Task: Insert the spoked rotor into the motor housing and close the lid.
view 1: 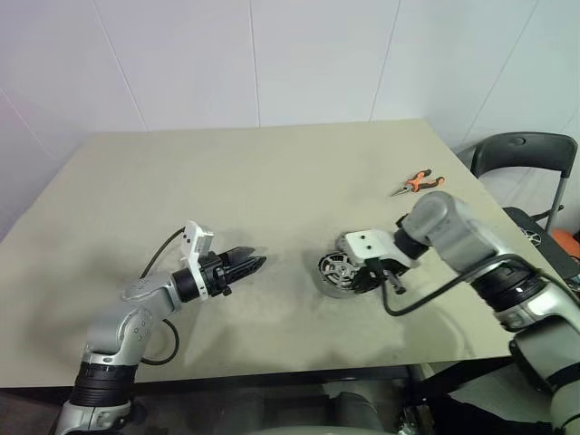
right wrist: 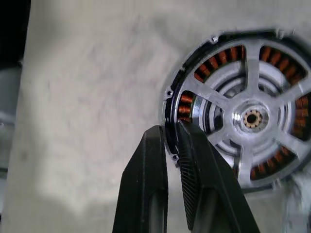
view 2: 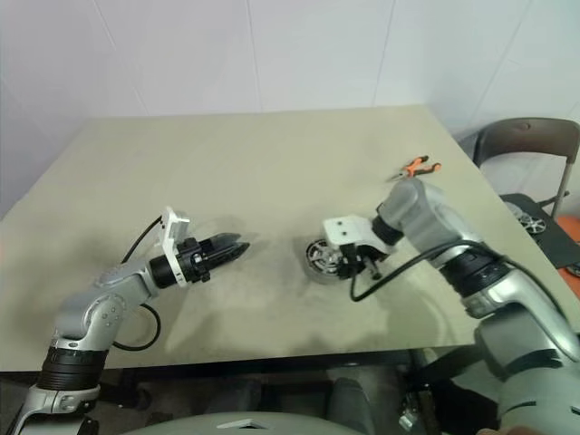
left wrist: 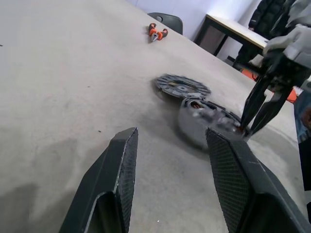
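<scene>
Two tools work one surface (view 1: 227, 172). The left tool (view 1: 256, 264), jaws spread and empty, hovers level, well apart from the parts. Near centre-right, one motor housing (right wrist: 243, 116), spoked rotor (right wrist: 252, 119) seated inside, has its rim pinched by the right tool (right wrist: 172, 145). One lid (left wrist: 182, 87) lies just beyond. One pair of pliers (view 1: 417, 183) rests near the right edge.

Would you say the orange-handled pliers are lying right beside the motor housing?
No: the pliers lie apart near the table's far right edge, well beyond the motor housing.
</scene>
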You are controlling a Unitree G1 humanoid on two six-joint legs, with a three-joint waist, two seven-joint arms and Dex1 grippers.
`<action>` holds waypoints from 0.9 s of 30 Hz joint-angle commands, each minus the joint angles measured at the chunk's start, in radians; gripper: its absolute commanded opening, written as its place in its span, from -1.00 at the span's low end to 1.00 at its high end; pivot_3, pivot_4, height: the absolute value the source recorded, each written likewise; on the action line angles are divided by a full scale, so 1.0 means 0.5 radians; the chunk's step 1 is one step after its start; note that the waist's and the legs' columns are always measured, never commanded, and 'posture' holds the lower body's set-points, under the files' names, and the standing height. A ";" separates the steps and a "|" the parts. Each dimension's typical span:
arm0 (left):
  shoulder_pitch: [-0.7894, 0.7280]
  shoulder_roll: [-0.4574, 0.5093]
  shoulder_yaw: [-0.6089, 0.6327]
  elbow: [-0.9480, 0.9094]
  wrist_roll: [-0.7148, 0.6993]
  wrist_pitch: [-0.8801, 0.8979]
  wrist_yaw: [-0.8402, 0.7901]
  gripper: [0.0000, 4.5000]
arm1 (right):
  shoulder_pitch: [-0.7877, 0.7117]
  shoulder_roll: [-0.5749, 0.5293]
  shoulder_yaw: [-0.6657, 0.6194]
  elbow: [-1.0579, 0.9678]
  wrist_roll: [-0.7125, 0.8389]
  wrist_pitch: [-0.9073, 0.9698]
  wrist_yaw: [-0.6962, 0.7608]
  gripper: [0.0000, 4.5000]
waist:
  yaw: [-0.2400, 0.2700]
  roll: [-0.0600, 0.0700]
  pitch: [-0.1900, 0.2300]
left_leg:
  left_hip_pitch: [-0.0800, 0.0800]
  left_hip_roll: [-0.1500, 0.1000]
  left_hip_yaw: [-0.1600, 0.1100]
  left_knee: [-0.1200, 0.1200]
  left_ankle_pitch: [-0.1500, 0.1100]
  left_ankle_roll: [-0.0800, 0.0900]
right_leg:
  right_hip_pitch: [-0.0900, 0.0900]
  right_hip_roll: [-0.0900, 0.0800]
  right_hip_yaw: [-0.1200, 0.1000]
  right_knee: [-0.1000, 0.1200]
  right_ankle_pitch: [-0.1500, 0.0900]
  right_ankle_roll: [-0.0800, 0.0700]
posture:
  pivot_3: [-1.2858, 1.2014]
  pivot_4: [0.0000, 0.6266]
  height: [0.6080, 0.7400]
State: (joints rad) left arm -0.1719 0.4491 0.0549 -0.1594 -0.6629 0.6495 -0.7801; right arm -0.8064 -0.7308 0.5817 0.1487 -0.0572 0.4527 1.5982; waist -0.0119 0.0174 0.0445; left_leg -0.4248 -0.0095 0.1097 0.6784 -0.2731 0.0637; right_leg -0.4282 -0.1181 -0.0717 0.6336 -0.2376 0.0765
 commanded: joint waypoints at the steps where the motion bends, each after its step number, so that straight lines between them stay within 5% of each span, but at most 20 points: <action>1: -0.019 -0.008 0.018 -0.076 -0.004 -0.018 0.020 0.05 | -0.182 0.177 -0.031 0.136 -0.015 0.269 -0.108 -0.96 | -0.013 0.000 0.000 | 0.000 0.000 0.000 0.000 0.000 0.000 | 0.000 0.000 0.000 0.000 0.001 -0.001 | 0.03 -1.00 1.00; 9: 0.075 -0.008 0.038 -0.107 -0.004 -0.050 0.032 0.05 | -0.426 0.506 -0.061 0.631 -0.047 0.530 -0.302 -0.96 | -0.018 -0.001 0.000 | 0.015 0.001 -0.002 0.004 0.001 -0.002 | -0.001 0.000 -0.007 -0.001 0.021 -0.006 | 0.03 -1.00 1.00; 16: 0.110 -0.004 0.039 -0.083 0.010 -0.092 0.007 0.05 | -0.355 0.480 -0.076 0.554 -0.011 0.294 -0.292 -0.96 | -0.010 -0.001 0.000 | 0.019 0.001 -0.002 0.004 0.001 -0.002 | -0.004 0.000 -0.011 -0.004 0.031 -0.005 | 0.03 -1.00 1.00; 17: 0.105 -0.001 0.040 -0.073 0.013 -0.096 0.001 0.05 | -0.339 0.467 -0.072 0.530 -0.004 0.303 -0.282 -0.64 | -0.009 -0.001 0.000 | 0.019 0.001 -0.002 0.004 0.001 -0.002 | -0.005 0.000 -0.012 -0.004 0.031 -0.005 | 0.03 -1.00 1.00; 20: 0.086 0.011 0.042 -0.045 0.014 -0.103 -0.017 0.05 | -0.321 0.426 -0.055 0.438 0.026 0.414 -0.217 -0.24 | -0.005 0.000 0.000 | 0.017 0.002 -0.002 0.003 0.001 -0.002 | -0.008 -0.001 -0.012 -0.004 0.031 -0.005 | 0.03 -1.00 1.00; 27: 0.023 0.043 0.053 0.020 0.015 -0.089 -0.068 0.05 | -0.214 0.163 -0.140 -0.174 0.196 0.185 -0.009 -0.24 | 0.005 0.000 0.000 | -0.006 0.002 -0.002 0.003 0.002 -0.003 | -0.025 -0.002 -0.015 -0.006 0.033 -0.003 | 0.03 -1.00 1.00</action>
State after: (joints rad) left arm -0.1362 0.4580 0.0601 -0.1430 -0.6508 0.6182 -0.8035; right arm -0.9106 -0.6182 0.5633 0.1706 0.0161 0.6194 1.5707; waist -0.0095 0.0172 0.0443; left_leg -0.4278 -0.0086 0.1088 0.6797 -0.2723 0.0623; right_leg -0.4409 -0.1192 -0.0793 0.6304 -0.2213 0.0747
